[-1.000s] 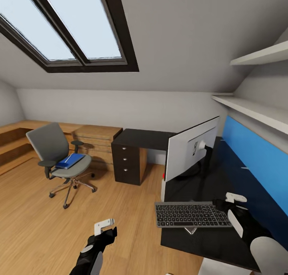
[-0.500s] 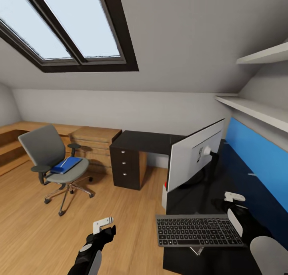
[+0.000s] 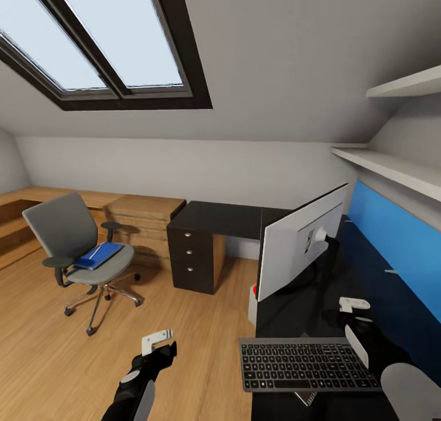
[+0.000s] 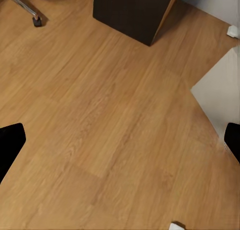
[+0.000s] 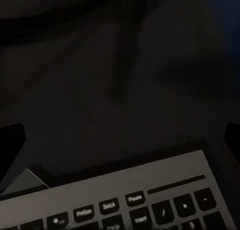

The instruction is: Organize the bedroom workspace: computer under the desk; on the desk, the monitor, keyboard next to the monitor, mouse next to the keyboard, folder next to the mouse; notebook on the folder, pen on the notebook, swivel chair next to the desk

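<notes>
Keyboard's down, folder's next!
Slim silver-framed keyboard (image 3: 309,365) lies on the glossy black desk (image 3: 294,305) before the monitor (image 3: 301,242); right gripper (image 3: 354,305) hovers released above. Left gripper (image 3: 157,341) spread, empty. Bright blue folder (image 3: 98,255) waits on the grey swivel chair (image 3: 79,249).

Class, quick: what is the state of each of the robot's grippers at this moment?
Left gripper: open, holding nothing, above the wooden floor.
Right gripper: open, holding nothing, above the desk by the keyboard.

Glossy black desk (image 3: 220,218) carries monitor (image 3: 300,242) and keyboard (image 3: 306,364); wood floor (image 3: 49,353) bears swivel chair (image 3: 79,249).
</notes>
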{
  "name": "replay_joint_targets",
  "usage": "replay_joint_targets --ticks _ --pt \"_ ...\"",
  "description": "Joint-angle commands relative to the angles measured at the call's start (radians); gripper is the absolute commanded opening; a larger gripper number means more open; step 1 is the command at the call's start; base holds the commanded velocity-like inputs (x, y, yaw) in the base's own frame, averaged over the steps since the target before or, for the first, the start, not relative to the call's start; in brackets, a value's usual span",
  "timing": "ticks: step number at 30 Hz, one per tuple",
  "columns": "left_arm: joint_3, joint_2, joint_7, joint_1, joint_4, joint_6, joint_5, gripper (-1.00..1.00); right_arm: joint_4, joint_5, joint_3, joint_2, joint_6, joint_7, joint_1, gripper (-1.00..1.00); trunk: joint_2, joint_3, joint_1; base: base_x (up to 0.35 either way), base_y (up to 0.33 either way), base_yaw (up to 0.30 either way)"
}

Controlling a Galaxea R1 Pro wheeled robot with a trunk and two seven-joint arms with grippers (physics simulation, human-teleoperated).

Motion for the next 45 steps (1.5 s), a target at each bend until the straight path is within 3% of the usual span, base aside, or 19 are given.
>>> replay_joint_targets --ticks 1,4,6,10,45 --pt "0.001 -0.001 0.004 -0.001 -0.01 0.005 0.011 1.0 0.001 -0.01 0.002 0.0 0.005 -0.005 0.0 1.0 -0.001 -0.002 0.0 0.019 0.0 0.0" --pt "0.002 -0.001 0.004 -0.001 -0.035 0.006 0.017 1.0 0.014 -0.007 0.003 -0.001 -0.009 -0.004 0.0 1.0 -0.001 -0.002 0.0 0.011 0.0 0.0" --pt "0.002 -0.001 0.004 -0.001 -0.052 0.006 0.042 1.0 0.04 -0.005 0.006 0.0 -0.057 -0.003 0.0 1.0 -0.015 -0.008 0.008 0.003 0.0 0.0" --pt "0.002 -0.001 0.005 -0.001 -0.057 0.007 0.052 1.0 0.05 -0.004 0.008 -0.001 -0.076 -0.003 0.0 1.0 -0.043 -0.021 0.023 0.001 0.0 0.0" --pt "0.001 -0.002 0.007 -0.001 -0.057 0.005 0.051 1.0 0.051 -0.004 0.011 -0.002 -0.07 0.002 0.0 1.0 -0.288 -0.13 0.158 0.0 0.0 0.0"
